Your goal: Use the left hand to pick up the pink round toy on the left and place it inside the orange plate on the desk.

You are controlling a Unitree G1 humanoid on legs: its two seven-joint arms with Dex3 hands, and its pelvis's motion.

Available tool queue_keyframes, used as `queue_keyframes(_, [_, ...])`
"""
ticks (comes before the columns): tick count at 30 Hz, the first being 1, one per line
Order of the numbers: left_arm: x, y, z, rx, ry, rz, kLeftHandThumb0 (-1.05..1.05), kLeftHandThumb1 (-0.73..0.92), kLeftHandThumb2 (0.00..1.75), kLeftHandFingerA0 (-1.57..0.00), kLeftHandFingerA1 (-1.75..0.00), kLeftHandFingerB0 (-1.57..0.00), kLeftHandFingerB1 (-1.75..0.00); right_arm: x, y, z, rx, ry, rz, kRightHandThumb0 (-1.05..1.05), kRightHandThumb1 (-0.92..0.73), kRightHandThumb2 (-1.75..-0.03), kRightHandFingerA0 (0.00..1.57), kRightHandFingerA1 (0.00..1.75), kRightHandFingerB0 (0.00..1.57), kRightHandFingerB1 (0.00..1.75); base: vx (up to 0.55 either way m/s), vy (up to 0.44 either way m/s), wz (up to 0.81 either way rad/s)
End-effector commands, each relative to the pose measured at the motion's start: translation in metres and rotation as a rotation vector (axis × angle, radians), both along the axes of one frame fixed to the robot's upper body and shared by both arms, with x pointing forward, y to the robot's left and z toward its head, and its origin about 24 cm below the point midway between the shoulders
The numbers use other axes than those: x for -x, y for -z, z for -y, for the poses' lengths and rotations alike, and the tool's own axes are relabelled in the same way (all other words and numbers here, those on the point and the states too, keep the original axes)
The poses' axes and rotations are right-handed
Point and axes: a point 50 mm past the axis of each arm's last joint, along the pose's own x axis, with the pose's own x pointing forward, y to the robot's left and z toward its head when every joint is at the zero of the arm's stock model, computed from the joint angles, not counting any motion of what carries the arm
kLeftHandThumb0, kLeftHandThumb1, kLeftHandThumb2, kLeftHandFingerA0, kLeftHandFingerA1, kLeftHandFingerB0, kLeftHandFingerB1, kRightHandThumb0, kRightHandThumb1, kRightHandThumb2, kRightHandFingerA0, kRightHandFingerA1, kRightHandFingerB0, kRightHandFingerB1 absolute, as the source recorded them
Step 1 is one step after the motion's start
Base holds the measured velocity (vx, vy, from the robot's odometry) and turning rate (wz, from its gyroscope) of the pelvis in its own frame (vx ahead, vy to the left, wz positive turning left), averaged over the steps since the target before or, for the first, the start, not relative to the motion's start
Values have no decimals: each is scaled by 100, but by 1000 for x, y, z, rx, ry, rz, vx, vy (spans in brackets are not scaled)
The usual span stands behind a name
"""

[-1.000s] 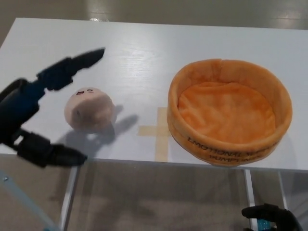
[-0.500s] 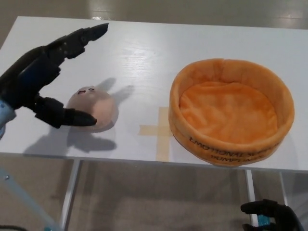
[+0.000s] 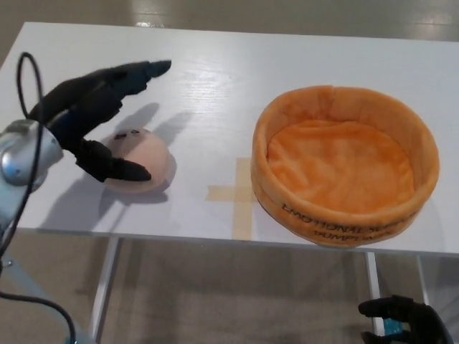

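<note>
The pink round toy (image 3: 147, 159), with a small face on top, lies on the white desk (image 3: 237, 64) at the left. My left hand (image 3: 93, 111) hovers over the toy's left side, open, with the thumb low in front of the toy and the two fingers stretched out above and behind it. No finger visibly presses on the toy. The orange plush plate (image 3: 344, 163), round with a raised rim, stands empty at the right. My right hand (image 3: 401, 319) hangs below the desk edge at the bottom right, only partly in view.
A tan tape cross (image 3: 235, 193) marks the desk between the toy and the plate. The desk's front edge runs just below the toy and the plate. A black cable (image 3: 25, 93) loops above my left wrist.
My left hand has moved down and right, from the desk's front-left edge onto the toy, its thumb now in front of it. The toy and plate have stayed put.
</note>
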Motion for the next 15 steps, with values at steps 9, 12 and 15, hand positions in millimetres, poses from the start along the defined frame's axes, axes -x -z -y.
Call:
queue_keyframes(9, [-8,42,2,-314,-69,-77,-54,37,71,0,0,0,-16,7,5,0,7,0,-30,-14,-57,-58,59,86,57,77,0,0,0])
queue_keyframes(12, [-8,47,3,-328,-70,-97,-53,31,66,0,-5,-2,-24,6,5,0,11,-2,-36,-14,-57,-57,59,85,56,75,0,0,0])
queue_keyframes(15, [-8,48,4,-338,-70,-107,-49,33,73,0,-16,0,-28,5,5,-1,8,-2,-31,-13,-57,-57,59,86,56,76,0,0,0])
